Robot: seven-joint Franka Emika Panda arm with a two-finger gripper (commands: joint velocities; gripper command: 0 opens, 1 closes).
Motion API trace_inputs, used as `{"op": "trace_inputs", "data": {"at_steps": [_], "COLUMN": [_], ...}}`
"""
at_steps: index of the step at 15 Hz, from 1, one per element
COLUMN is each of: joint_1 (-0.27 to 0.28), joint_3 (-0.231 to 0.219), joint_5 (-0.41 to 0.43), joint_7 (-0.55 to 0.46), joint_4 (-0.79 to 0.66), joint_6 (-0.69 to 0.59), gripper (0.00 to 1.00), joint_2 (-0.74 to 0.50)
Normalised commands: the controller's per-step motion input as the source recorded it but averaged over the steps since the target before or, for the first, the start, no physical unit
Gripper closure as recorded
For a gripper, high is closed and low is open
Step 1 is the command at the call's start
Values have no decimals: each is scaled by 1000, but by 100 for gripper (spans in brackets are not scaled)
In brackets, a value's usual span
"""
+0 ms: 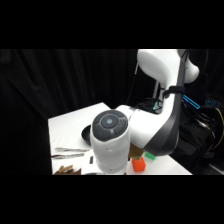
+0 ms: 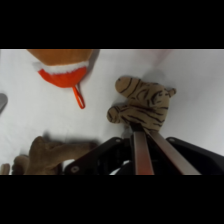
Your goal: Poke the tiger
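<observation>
the arm reaches over the white table (image 1: 65, 125) and folds down low, so in the side view its big white joint blocks the spot where the work happens; the tiger cannot be seen there at all. from that side only a black bowl (image 1: 86, 134), metal tongs (image 1: 70, 151), a brown plush, an orange-red cube (image 1: 138, 165) and a green block (image 1: 149, 156) show around the arm.

the wrist view tells more. the tiger (image 2: 141, 104), a small striped tan plush, lies on the bare table right ahead of the gripper (image 2: 142, 135). the two fingers (image 2: 140, 150) run up from the black linkage side by side, drawn nearly together with hardly any gap, which suits a poke: a narrow closed tip pushes into soft plush rather than straddling it. they grasp nothing. their tips reach the tiger's near edge and seem to touch or press it, though whether there is real contact is hard to say from this angle.

an orange-and-white plush with a red strap (image 2: 64, 69) lies apart at the upper left, and a brown plush (image 2: 47, 154) sits beside the linkage at lower left, clear of the line of approach.
</observation>
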Motion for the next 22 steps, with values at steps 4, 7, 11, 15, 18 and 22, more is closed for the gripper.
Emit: {"op": "trace_inputs", "data": {"at_steps": [4, 7, 11, 15, 18, 22], "joint_1": [-36, -74, -95, -88, -93, -90], "joint_3": [9, 14, 26, 26, 11, -8], "joint_5": [62, 73, 121, 134, 133, 132], "joint_7": [-10, -27, -45, -57, -69, -77], "joint_4": [-161, -63, 16, 42, 29, 25], "joint_6": [-264, -238, -249, -231, -190, -170], "gripper": [99, 99, 68, 37, 11, 0], "joint_2": [-451, -307, -222, -166, -159, -149]}}
